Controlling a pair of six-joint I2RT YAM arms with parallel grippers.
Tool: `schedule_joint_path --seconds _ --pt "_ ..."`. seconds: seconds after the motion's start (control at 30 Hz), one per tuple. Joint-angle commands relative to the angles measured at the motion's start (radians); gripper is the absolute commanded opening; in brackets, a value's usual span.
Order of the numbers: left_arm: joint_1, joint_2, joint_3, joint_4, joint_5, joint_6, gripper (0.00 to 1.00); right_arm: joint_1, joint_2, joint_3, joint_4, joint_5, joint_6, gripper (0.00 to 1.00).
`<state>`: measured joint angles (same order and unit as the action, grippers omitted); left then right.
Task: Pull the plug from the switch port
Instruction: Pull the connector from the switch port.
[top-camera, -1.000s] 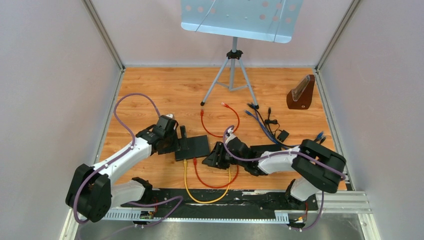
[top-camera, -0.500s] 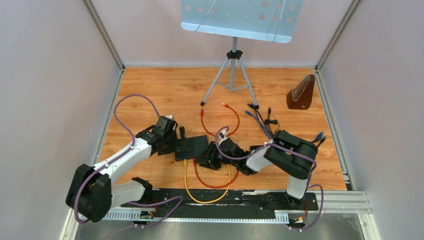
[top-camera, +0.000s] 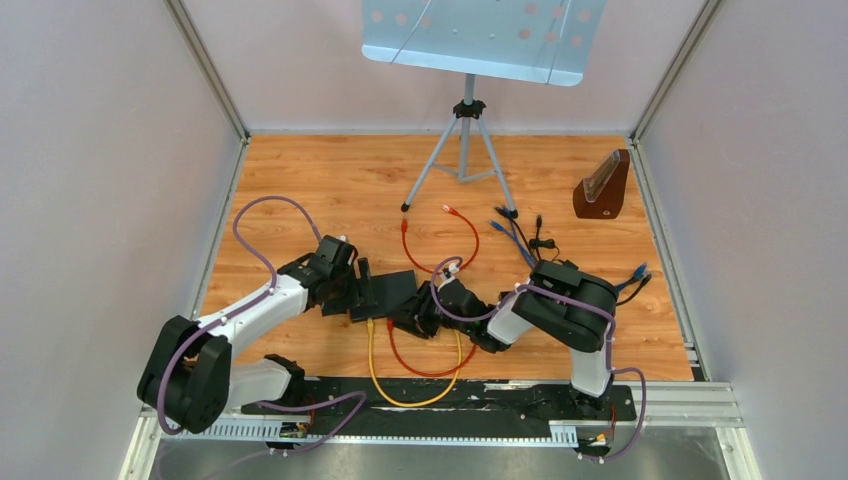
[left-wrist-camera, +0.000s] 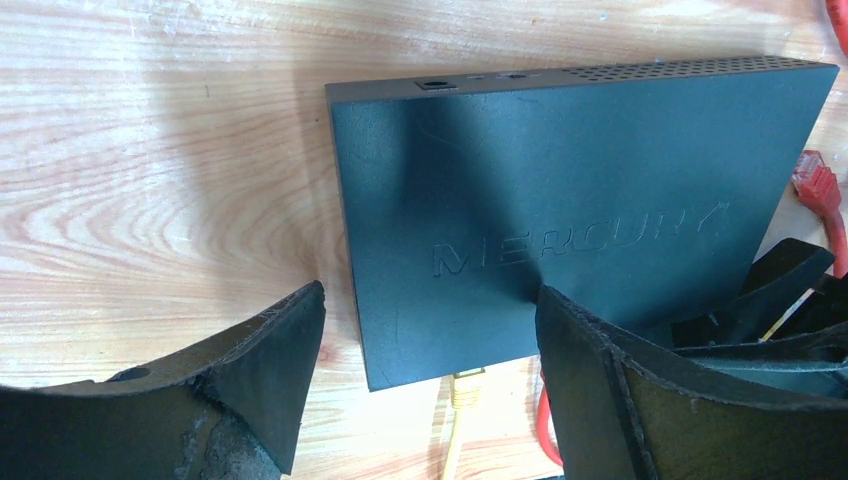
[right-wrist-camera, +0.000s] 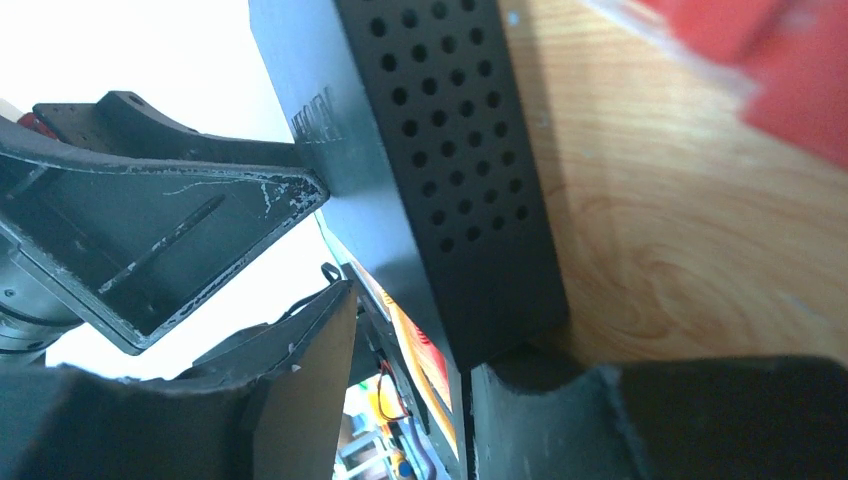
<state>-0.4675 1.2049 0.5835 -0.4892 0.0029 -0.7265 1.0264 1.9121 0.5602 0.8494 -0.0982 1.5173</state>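
Yellow cable (top-camera: 400, 398) loops near bases and leads to yellow plug (left-wrist-camera: 465, 383), seated in switch (left-wrist-camera: 560, 180) near edge. Plug axis near-far, tail toward bases. Switch lies flat at table (top-camera: 300, 190) centre, long axis left-right. Left gripper (left-wrist-camera: 430, 305) fingers apart at switch's left end. Right gripper (top-camera: 422, 310) at right end, seemingly straddling corner; cannot tell if clamped. Wood-grain top. Beyond: tripod stand (top-camera: 465, 140), pale walls.

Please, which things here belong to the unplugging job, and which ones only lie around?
Job: black switch; yellow cable plugged into its near edge; red cable entering beside it.

Lying about: music stand; wooden metronome; loose red cable; blue and black cables.
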Motion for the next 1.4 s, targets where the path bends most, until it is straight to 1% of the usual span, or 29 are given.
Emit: schedule_joint_path --seconds 0.0,0.07,0.13,0.2,0.23,0.3,0.33,0.37,0.4,0.53,0.63,0.73,0.8,0.9,0.93,1.03,1.1,1.13,1.27,1.37 --pt "0.006 0.021 -0.008 -0.012 -0.017 -0.002 0.83 0.001 0.046 -0.053 -0.093 0.096 0.077 0.41" --pt "0.006 0.019 -0.012 -0.014 -0.013 0.000 0.82 0.001 0.035 -0.036 -0.135 0.097 0.054 0.39" --pt "0.006 0.017 -0.014 -0.012 -0.010 0.001 0.80 0.002 0.033 -0.015 -0.157 0.087 0.025 0.33" --pt "0.006 0.018 -0.014 -0.010 -0.009 0.002 0.80 0.003 0.037 -0.005 -0.154 0.074 0.008 0.28" --pt "0.007 0.020 -0.014 -0.009 -0.009 0.003 0.79 0.003 0.040 -0.002 -0.148 0.069 0.002 0.27" --pt "0.006 0.022 -0.012 -0.007 -0.009 0.005 0.79 0.003 0.047 0.008 -0.136 0.052 -0.018 0.28" --pt "0.006 0.023 -0.011 -0.007 -0.009 0.006 0.79 0.003 0.050 0.016 -0.143 0.047 -0.027 0.31" --pt "0.006 0.024 -0.010 -0.004 0.000 0.008 0.79 0.003 0.052 0.028 -0.164 0.046 -0.029 0.36" --pt "0.006 0.024 -0.010 -0.003 0.006 0.010 0.79 0.001 0.057 0.034 -0.182 0.046 -0.021 0.40" --pt "0.006 0.019 -0.011 -0.003 0.012 0.013 0.79 -0.010 0.066 0.013 -0.170 0.045 0.032 0.43" --pt "0.006 0.014 -0.013 -0.002 0.013 0.013 0.79 -0.014 0.069 0.015 -0.181 0.042 0.036 0.40" --pt "0.006 0.013 -0.011 0.000 0.017 0.014 0.78 -0.017 0.073 0.015 -0.187 0.034 0.038 0.30" --pt "0.006 0.013 -0.011 0.000 0.020 0.015 0.78 -0.019 0.077 0.016 -0.192 0.024 0.041 0.26" --pt "0.006 0.012 -0.012 0.000 0.020 0.018 0.78 -0.024 0.074 0.010 -0.200 0.021 0.050 0.26" --pt "0.006 0.012 -0.013 0.000 0.020 0.019 0.78 -0.025 0.070 0.007 -0.201 0.023 0.051 0.27" --pt "0.006 0.010 -0.015 0.000 0.022 0.023 0.77 -0.026 0.047 0.004 -0.243 0.043 0.063 0.37" --pt "0.006 0.009 -0.015 -0.003 0.021 0.028 0.77 -0.028 0.034 0.003 -0.268 0.056 0.069 0.40" --pt "0.006 0.009 -0.015 -0.004 0.019 0.031 0.77 -0.030 0.029 0.003 -0.283 0.063 0.074 0.40" --pt "0.006 0.010 -0.016 -0.003 0.017 0.030 0.77 -0.045 0.031 0.018 -0.317 0.042 0.067 0.31" --pt "0.006 0.012 -0.015 0.000 0.019 0.031 0.77 -0.046 0.033 0.027 -0.326 0.028 0.051 0.28"
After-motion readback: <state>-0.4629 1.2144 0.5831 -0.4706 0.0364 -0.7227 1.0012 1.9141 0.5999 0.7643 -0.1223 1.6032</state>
